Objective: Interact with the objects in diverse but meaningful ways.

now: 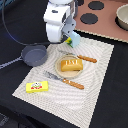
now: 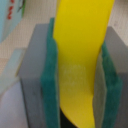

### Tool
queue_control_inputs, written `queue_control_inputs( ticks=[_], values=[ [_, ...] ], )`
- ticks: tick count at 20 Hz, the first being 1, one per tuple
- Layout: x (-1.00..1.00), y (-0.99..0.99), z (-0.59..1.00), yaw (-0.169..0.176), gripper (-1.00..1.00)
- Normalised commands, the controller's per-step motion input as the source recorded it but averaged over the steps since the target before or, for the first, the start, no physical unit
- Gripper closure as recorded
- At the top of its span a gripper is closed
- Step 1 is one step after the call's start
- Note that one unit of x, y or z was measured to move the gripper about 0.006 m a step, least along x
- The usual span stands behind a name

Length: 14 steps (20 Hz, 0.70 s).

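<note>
My gripper [image 1: 67, 42] is shut on the yellow banana [image 1: 68, 39], held just above the back of the placemat and right beside the pale blue carton [image 1: 75, 40]. In the wrist view the banana [image 2: 82, 30] stands between the green pads [image 2: 51, 80] of the gripper [image 2: 77, 75], with the carton [image 2: 10, 20] at one corner. The orange-brown bread loaf [image 1: 71, 64] lies on a small plate. A dark grey frying pan [image 1: 34, 54] rests on the exterior view's left, off the mat. A flat yellow box [image 1: 38, 86] lies at the mat's near left corner.
A pale striped placemat [image 1: 97, 80] covers the dark table. A wooden-handled fork [image 1: 65, 80] lies in front of the plate and another utensil [image 1: 84, 58] behind it. A toy stove [image 1: 102, 20] with black burners and a pot [image 1: 122, 16] stands at the back right.
</note>
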Motion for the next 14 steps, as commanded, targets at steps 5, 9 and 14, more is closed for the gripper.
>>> queue_control_inputs(
  ticks=[5,9,14],
  values=[
    [0.54,-0.65,0.13,-0.008,1.0],
    [0.6,-0.7,0.14,-0.014,1.0],
    [0.61,-0.71,0.17,-0.017,1.0]
  ],
)
